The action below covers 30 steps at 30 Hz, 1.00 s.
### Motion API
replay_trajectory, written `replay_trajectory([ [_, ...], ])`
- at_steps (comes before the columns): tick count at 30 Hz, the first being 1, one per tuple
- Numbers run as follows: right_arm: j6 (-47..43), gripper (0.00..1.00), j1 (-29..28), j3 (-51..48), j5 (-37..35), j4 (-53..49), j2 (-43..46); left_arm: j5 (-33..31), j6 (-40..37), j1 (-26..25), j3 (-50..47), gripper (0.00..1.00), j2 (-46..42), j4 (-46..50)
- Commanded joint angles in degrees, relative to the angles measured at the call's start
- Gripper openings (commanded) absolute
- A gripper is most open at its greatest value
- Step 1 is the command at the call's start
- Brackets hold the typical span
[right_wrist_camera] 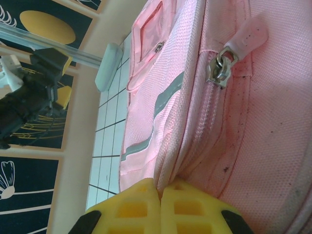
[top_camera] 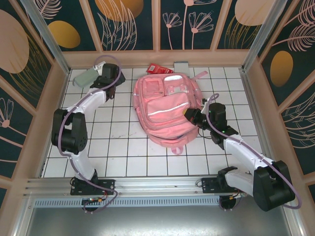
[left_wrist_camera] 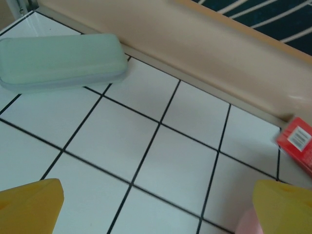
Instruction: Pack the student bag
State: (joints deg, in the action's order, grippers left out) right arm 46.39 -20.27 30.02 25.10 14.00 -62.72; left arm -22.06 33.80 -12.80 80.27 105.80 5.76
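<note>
The pink student bag (top_camera: pixel 165 105) lies flat in the middle of the table, front pockets up. My right gripper (top_camera: pixel 189 116) is at its right side, and in the right wrist view its yellow jaws (right_wrist_camera: pixel 160 187) are shut on a fold of the bag's pink fabric (right_wrist_camera: pixel 234 126) beside a zip seam. A metal zip pull (right_wrist_camera: pixel 224 61) hangs just above. My left gripper (top_camera: pixel 104 73) is at the back left. There its yellow fingers (left_wrist_camera: pixel 29 204) stand wide open over bare tile, holding nothing. A pale green case (left_wrist_camera: pixel 61 61) lies ahead of it on the left.
The pale green case (top_camera: pixel 86 77) rests near the back-left corner by the wall. A red box (top_camera: pixel 158 69) lies against the back wall behind the bag, also at the right edge of the left wrist view (left_wrist_camera: pixel 298 141). A grey item (top_camera: pixel 181 65) sits beside it.
</note>
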Motion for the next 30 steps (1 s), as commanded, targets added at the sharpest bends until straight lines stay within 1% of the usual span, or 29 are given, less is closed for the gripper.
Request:
replay_trajectory([
  [1, -2.54, 0.0, -1.2, -0.32, 3.35, 4.39, 1.21, 2.24, 2.1, 3.6, 5.79, 0.99, 2.58, -2.27],
  [5, -2.72, 0.0, -1.18, -0.01, 3.81, 5.28, 0.45, 5.83, 2.06, 7.65, 12.24, 0.99, 7.75, -1.61],
  [14, -3.11, 0.0, -1.31, 1.04, 4.34, 6.48, -1.89, 10.2, 2.51, 14.39, 23.66, 0.99, 18.65, -0.6],
  [19, -3.43, 0.0, -1.35, 1.62, 3.71, 4.95, -2.02, 11.43, 1.79, 17.02, 31.55, 0.99, 25.11, 0.59],
  [24, -3.33, 0.0, -1.35, 1.69, 2.25, 3.25, -2.41, 14.03, 2.37, 19.65, 39.84, 0.98, 32.16, 0.7],
  [30, -2.98, 0.0, -1.48, 3.0, 1.05, 1.24, -2.59, 14.13, 2.32, 20.88, 48.43, 0.98, 39.91, 0.88],
])
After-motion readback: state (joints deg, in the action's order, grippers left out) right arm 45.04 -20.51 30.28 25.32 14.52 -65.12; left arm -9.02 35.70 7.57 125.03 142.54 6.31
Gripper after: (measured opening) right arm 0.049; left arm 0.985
